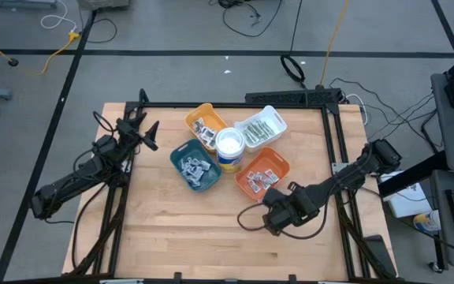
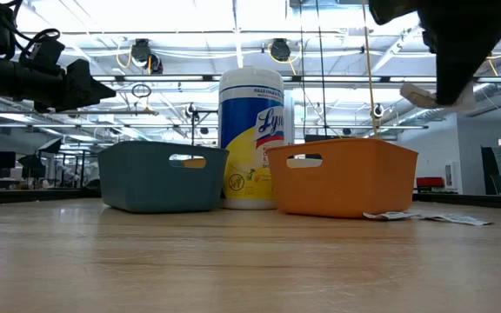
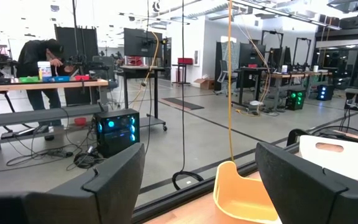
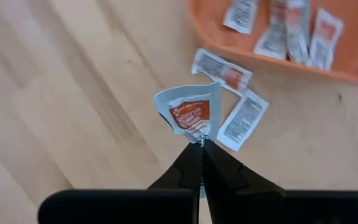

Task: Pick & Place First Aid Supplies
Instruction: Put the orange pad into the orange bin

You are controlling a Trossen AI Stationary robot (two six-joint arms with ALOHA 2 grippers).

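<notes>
A: Packet point(image 4: 190, 112) with the red mark is pinched in the right claw point(image 4: 201, 142), clamped tight on its edge, lifted off the surface point(image 4: 73, 93) just beside the orange tray point(image 4: 353, 65).

B: Two more packets point(image 4: 222, 70) lie flat by that tray. Left claw point(image 3: 197, 180) hangs wide open, holding nothing, well apart from it.

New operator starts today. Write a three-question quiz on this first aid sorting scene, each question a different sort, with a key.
1. True or false: the right gripper is shut on a red-marked packet.
2. How many packets lie on the table just outside the orange tray in the right wrist view?
3. What stands between the four trays? A) white wipes tub B) bottle C) cup

Key: 1 true; 2 two; 3 A.
</notes>
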